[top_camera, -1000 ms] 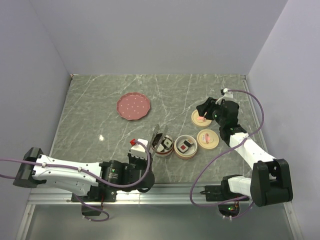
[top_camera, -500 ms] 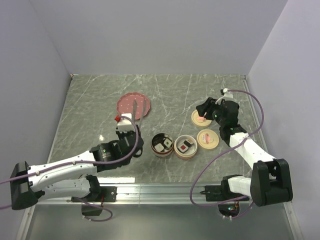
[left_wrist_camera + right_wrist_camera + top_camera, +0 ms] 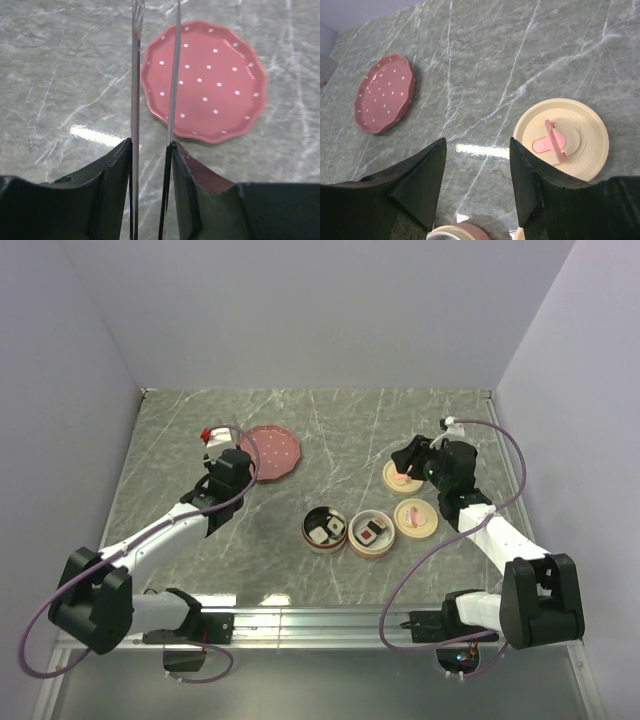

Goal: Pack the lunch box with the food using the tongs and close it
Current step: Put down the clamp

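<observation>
My left gripper [image 3: 150, 145] is shut on the tongs [image 3: 135, 75]. Their two thin silver arms run forward from between my fingers, over the marble just left of the pink dotted plate [image 3: 202, 82], and the right arm crosses the plate's rim. No food lies on the plate. In the top view this gripper [image 3: 238, 466] is at the plate's [image 3: 270, 452] near left edge. The food [image 3: 326, 531] lies in two round lunch box bowls [image 3: 352, 536] at the middle front. My right gripper [image 3: 477, 145] stands open and empty beside a cream lid [image 3: 570, 137].
A second cream lid [image 3: 416, 517] with a pink handle lies right of the bowls. The lid under the right gripper [image 3: 408, 458] sits further back [image 3: 392, 480]. A bowl rim [image 3: 457, 232] shows at the bottom of the right wrist view. Walls close the table on three sides.
My left arm has swung from beside the bowls to the back left, carrying the tongs over to the pink plate. The right arm has not moved.
</observation>
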You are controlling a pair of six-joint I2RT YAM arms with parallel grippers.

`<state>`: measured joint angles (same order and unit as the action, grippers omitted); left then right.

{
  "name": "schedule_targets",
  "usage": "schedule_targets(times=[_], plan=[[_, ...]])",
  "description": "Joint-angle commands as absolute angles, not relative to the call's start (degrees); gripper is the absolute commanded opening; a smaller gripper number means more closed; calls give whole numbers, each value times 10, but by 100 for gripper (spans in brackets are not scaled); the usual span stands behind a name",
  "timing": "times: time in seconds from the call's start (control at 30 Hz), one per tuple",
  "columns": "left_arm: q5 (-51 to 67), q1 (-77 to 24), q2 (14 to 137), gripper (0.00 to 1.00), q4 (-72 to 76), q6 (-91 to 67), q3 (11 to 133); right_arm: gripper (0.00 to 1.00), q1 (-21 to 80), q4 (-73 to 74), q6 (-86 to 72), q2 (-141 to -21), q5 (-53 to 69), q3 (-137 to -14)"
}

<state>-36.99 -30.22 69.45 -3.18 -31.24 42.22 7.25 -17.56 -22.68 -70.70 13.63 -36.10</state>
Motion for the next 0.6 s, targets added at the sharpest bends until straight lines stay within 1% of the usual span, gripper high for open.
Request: schedule_targets(times=[0.0,0.3,0.57], plan=[[-331,-268,714,43,48,-277,424,61,69,-207,-223,-708,141,-375],[-316,-190,774,43,65,-284,445,61,69,-207,-223,-720,138,-378],[-300,-162,855,43,80,-297,468,61,69,-210,-223,-722,137,-374]])
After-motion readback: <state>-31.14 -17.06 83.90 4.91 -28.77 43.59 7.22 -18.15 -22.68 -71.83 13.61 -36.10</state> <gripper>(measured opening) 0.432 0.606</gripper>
